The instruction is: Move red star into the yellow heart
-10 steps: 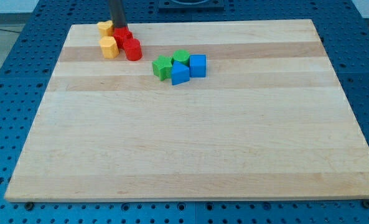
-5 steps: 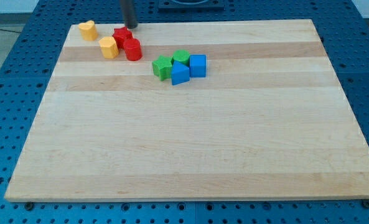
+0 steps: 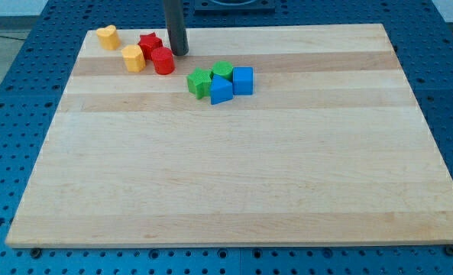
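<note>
The red star (image 3: 150, 43) sits near the board's top left. The yellow heart (image 3: 107, 37) lies apart from it, further to the view's left, near the board's top left corner. A yellow hexagonal block (image 3: 133, 58) touches the star's lower left and a red cylinder (image 3: 163, 61) sits at its lower right. My tip (image 3: 179, 53) is on the board just right of the red star and the red cylinder, close to both.
A cluster of two green blocks (image 3: 199, 82) (image 3: 222, 71), a blue triangular block (image 3: 221, 91) and a blue cube (image 3: 243, 80) sits right of and below my tip. The wooden board (image 3: 234, 168) lies on a blue perforated table.
The yellow heart was shoved left, away from the red star, between the first two frames. My tip moved from between heart and star rightwards, then down to the star's right side.
</note>
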